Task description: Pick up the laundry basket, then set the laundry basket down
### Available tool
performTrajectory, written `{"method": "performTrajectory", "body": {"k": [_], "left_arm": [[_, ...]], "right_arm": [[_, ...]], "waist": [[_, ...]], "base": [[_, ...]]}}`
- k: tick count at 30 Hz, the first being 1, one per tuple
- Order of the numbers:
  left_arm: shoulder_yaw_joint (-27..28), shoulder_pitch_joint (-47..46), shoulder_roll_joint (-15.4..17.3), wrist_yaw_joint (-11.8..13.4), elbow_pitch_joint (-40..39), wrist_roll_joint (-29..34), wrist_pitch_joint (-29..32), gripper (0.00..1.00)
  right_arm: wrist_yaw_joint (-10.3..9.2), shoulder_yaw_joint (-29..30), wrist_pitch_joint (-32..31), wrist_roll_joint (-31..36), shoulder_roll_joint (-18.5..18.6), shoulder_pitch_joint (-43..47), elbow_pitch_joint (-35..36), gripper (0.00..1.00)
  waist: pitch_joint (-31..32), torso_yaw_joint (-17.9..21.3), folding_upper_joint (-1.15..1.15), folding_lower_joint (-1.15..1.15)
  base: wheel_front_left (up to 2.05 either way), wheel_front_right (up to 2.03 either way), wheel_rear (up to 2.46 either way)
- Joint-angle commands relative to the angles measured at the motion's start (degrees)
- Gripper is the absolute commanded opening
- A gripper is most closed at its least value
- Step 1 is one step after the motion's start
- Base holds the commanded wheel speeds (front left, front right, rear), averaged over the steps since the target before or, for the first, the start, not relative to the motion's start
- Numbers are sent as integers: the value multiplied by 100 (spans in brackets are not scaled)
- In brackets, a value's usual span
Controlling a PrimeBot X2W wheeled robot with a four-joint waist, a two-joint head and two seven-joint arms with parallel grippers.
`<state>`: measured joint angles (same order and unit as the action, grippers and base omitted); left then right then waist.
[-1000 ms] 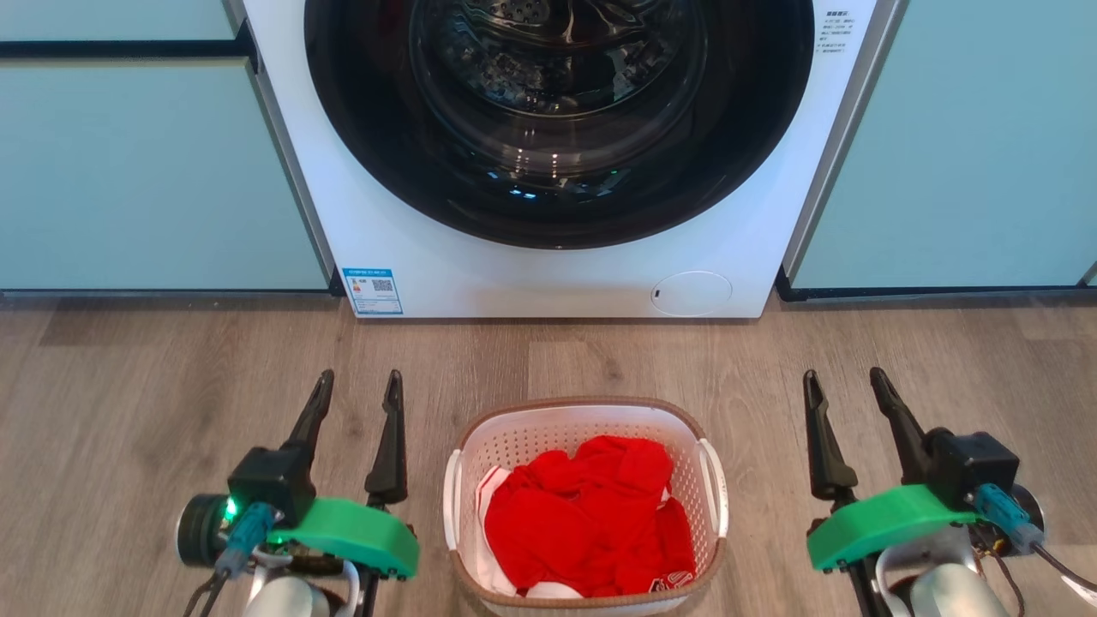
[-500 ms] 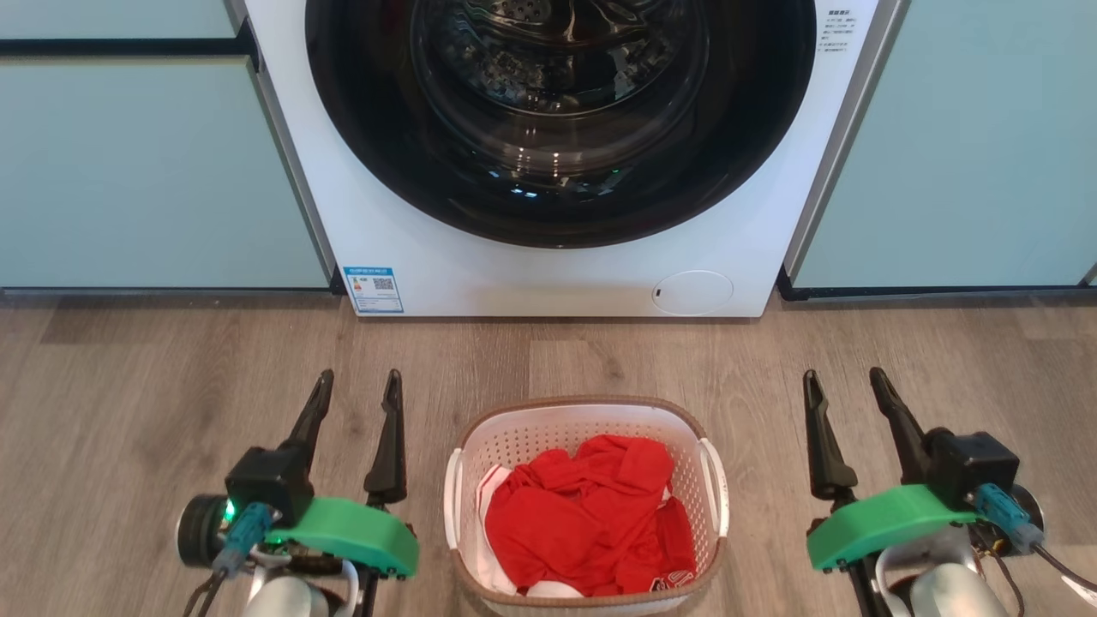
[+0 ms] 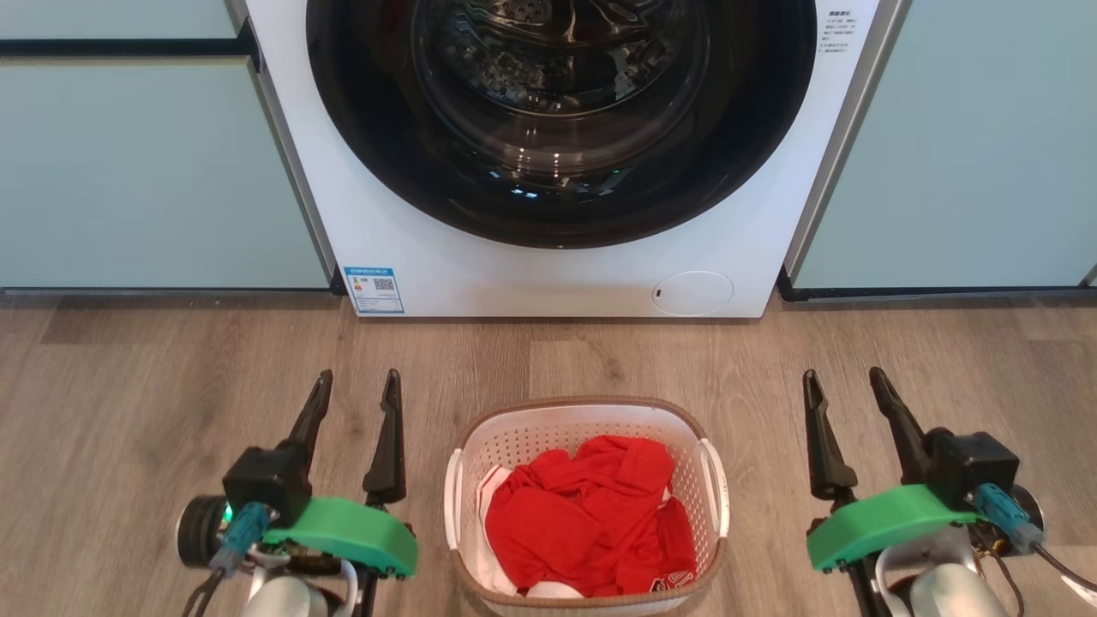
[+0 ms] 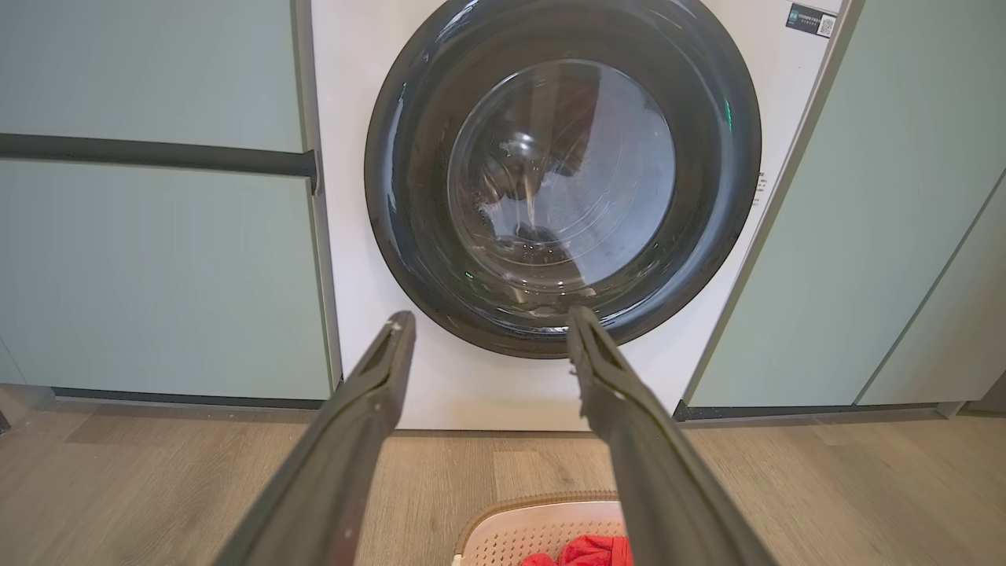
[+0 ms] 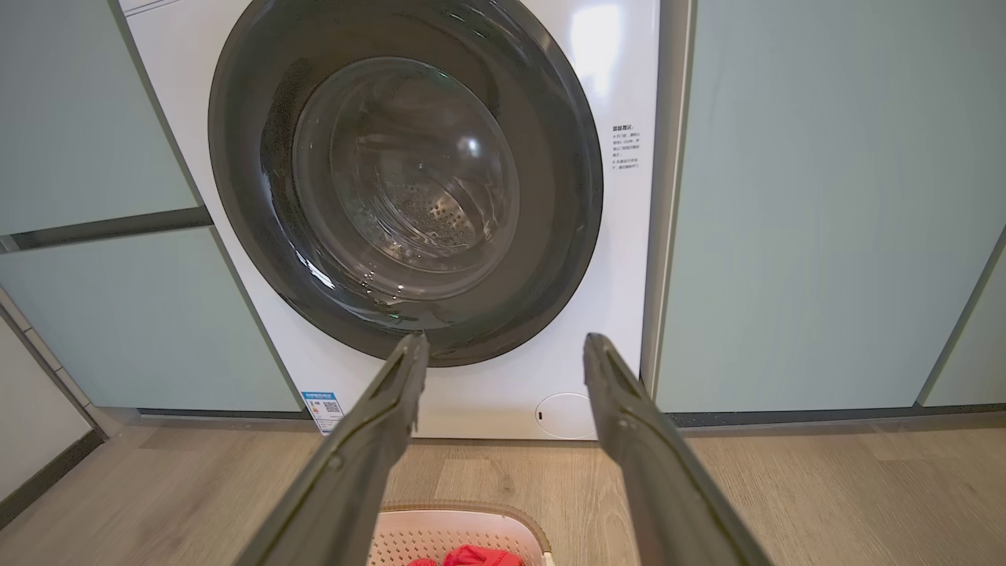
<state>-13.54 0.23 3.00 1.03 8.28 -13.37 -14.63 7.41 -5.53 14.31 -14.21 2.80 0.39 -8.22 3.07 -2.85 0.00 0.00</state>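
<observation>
Head view: the basket (image 3: 531, 441) is seen standing on the wood floor (image 3: 128, 386) before a washer (image 3: 411, 266), between the two grippers and touched by neither. Red clothes (image 3: 583, 523) are heaped inside it. The left gripper (image 3: 360, 377) and right gripper (image 3: 842, 374) are held empty with fingers apart, one off each handle side. This placing is judged to suit a coming two-sided grasp or a finished release equally. Left wrist view: spread fingers are framed against the washer's door, with the basket's rim low at the bottom edge. Right wrist view: much the same is shown.
</observation>
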Motion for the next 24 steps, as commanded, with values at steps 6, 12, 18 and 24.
{"method": "performTrajectory", "body": {"k": [6,12,18,24], "left_arm": [[231,-190,-13,-19,-155,-55,-37,100],[220,-183,-13,-39,-127,-123,-37,100],[-11,40,1,-51,218,-183,3,0],[28,92,13,-78,298,-504,67,0]], "right_arm": [[8,-138,69,-40,8,-257,147,100],[8,-128,69,-32,8,-261,145,100],[0,-10,-13,2,-10,42,-205,0],[0,12,-77,-324,-1,73,-300,0]], "waist": [[-17,7,0,0],[-14,6,0,0],[-12,3,0,0],[-25,15,0,0]], "base": [[0,0,0],[0,0,0],[0,0,0],[0,0,0]]}}
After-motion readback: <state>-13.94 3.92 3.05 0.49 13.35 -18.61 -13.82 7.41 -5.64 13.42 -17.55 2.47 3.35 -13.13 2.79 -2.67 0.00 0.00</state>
